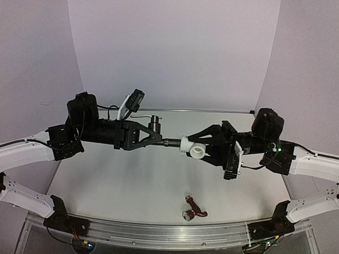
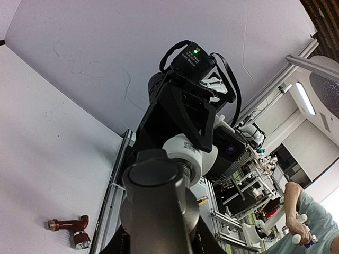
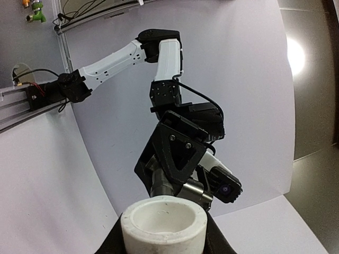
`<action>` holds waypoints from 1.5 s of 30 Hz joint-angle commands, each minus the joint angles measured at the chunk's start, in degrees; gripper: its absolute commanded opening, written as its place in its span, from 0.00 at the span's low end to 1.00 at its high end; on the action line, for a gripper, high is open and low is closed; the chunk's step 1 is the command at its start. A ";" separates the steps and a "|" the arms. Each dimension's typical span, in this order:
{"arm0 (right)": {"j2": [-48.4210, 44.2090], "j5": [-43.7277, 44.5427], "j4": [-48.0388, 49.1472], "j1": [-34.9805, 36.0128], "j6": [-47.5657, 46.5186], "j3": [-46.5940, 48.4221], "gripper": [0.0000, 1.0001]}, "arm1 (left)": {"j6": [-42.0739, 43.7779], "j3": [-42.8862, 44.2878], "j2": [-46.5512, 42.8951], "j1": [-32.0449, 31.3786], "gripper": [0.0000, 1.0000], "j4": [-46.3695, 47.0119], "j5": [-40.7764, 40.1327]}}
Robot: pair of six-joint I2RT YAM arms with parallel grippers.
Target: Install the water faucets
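The dark grey faucet [image 1: 159, 138] is held level above the table with my left gripper [image 1: 157, 138] shut on its body, its handle [image 1: 154, 123] pointing up. Its threaded end meets the mouth of a white elbow fitting [image 1: 194, 149], on which my right gripper [image 1: 200, 144] is shut. In the left wrist view the faucet [image 2: 159, 201] fills the foreground, thread touching the fitting [image 2: 186, 153]. The right wrist view has the fitting's open end [image 3: 163, 225] in front and the faucet [image 3: 183, 186] behind it. The reddish-brown faucet [image 1: 194, 209] lies loose near the table's front edge, also seen as the reddish-brown faucet [image 2: 69, 228].
An aluminium rail [image 1: 159, 230] runs along the near edge, just below the reddish-brown faucet. White backdrop walls [image 1: 175, 53] close the back and sides. Both arms meet in mid-air over the table's middle. A person's arm [image 2: 294, 210] shows beyond the table.
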 commanded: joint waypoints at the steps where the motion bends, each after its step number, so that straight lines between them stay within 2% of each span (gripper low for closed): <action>1: 0.64 1.52 3.88 0.16 9.39 4.57 0.00 | 4.12 1.64 -0.97 -0.88 0.00 1.43 2.36; 9: 1.21 2.99 5.92 0.44 25.86 6.16 0.00 | 8.94 2.00 -1.45 -0.97 0.00 2.20 3.48; 15: 1.75 5.05 8.56 1.46 34.72 5.96 0.00 | 12.86 2.65 -1.52 -0.96 0.00 3.46 3.42; 22: 2.55 10.77 12.19 2.30 57.08 5.43 0.00 | 18.15 2.52 -3.19 -1.55 0.00 3.18 -0.25; 28: 3.20 16.89 14.89 4.13 70.88 5.19 0.00 | 22.05 2.50 -3.63 -1.96 0.00 3.46 -2.05; 38: 4.08 26.46 8.04 5.49 97.27 7.16 0.00 | 31.65 2.94 -6.45 -2.93 0.00 -1.14 -9.77; 45: 4.45 29.12 5.01 5.44 114.98 8.10 0.00 | 37.78 3.47 -7.81 -3.45 0.00 -5.68 -14.57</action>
